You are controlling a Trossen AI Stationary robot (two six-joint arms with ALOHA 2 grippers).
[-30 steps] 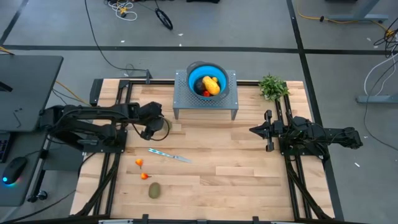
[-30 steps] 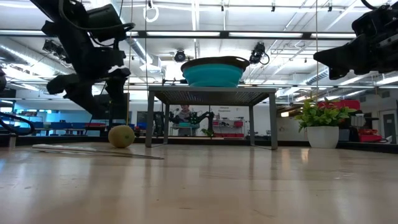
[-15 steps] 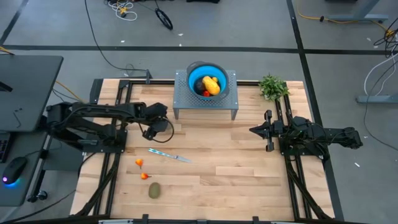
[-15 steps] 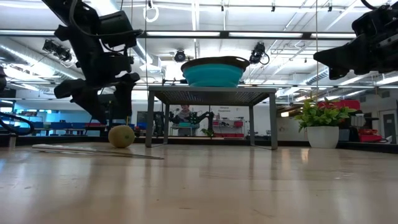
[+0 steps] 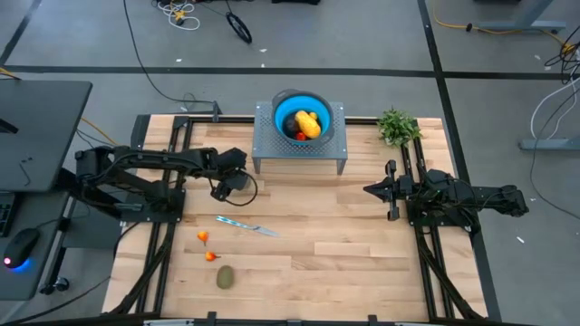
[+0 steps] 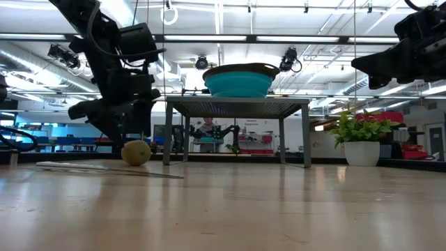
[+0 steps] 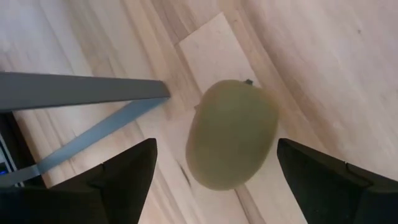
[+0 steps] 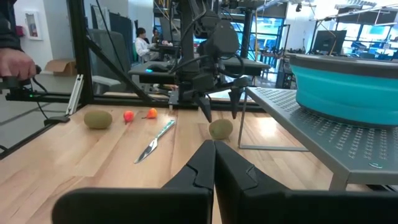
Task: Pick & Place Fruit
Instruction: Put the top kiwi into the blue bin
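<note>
Brown-green kiwi (image 7: 231, 134) lies on the wooden table (image 5: 362, 244) by the left front leg of the metal stand (image 5: 299, 145), right under the left gripper (image 5: 237, 184), whose jaws hang wide on either side without touching it. Second kiwi (image 5: 225, 276) and two small red-orange fruits (image 5: 207, 246) sit near the table's front-left corner beside the knife (image 5: 246, 225), while the yellow-orange fruit (image 5: 307, 123) is in the blue bowl (image 5: 284, 110) on the stand. Right gripper (image 5: 370, 189) waits by the right edge, jaws closed, holding nothing; plant sprig (image 5: 397, 126) at back-right corner.
</note>
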